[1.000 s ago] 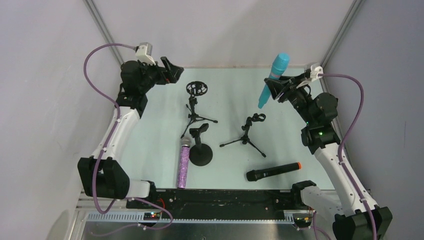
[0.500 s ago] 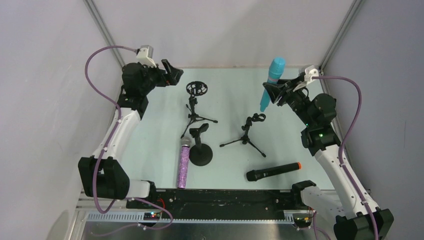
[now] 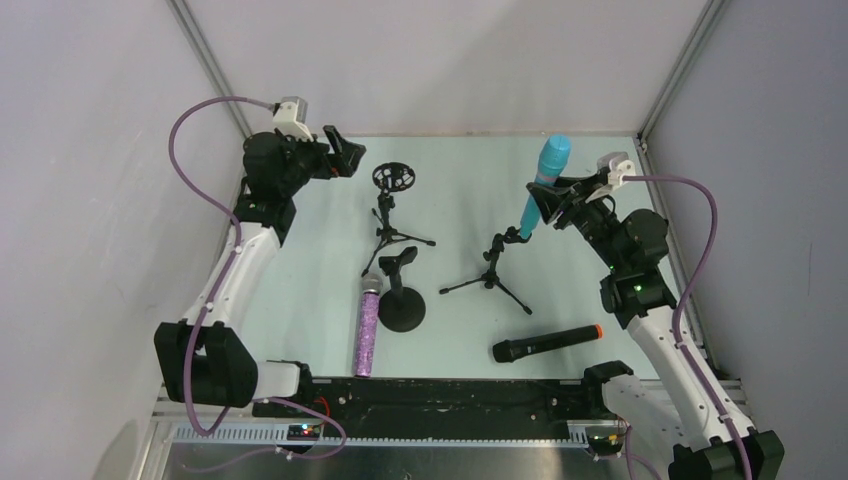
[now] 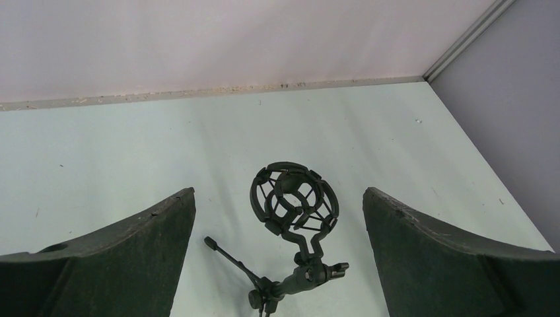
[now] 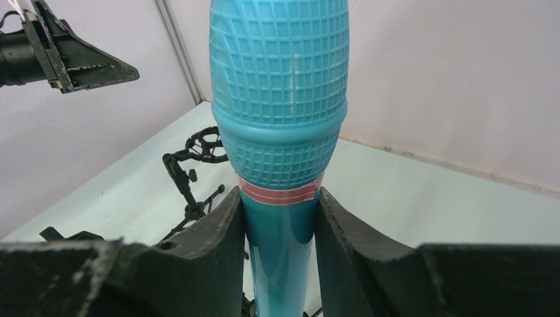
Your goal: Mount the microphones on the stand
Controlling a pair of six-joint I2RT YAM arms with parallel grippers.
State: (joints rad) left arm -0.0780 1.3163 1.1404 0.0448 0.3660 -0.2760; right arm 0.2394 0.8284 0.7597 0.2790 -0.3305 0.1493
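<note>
Cyan microphone [image 3: 553,155] in right gripper [image 3: 547,201], left gripper [image 3: 349,151] wide; two microphones [image 3: 366,335] [image 3: 545,343] lie among three stands [image 3: 392,205] [image 3: 401,297] [image 3: 494,266].

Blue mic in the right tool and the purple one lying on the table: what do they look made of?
The blue microphone looks like moulded plastic, glossy on the handle, with a grid pattern moulded into the head rather than wire mesh. The purple microphone has a speckled, glittery body, probably coated plastic. Its silver head suggests metal mesh, but it is too small to confirm.
</note>
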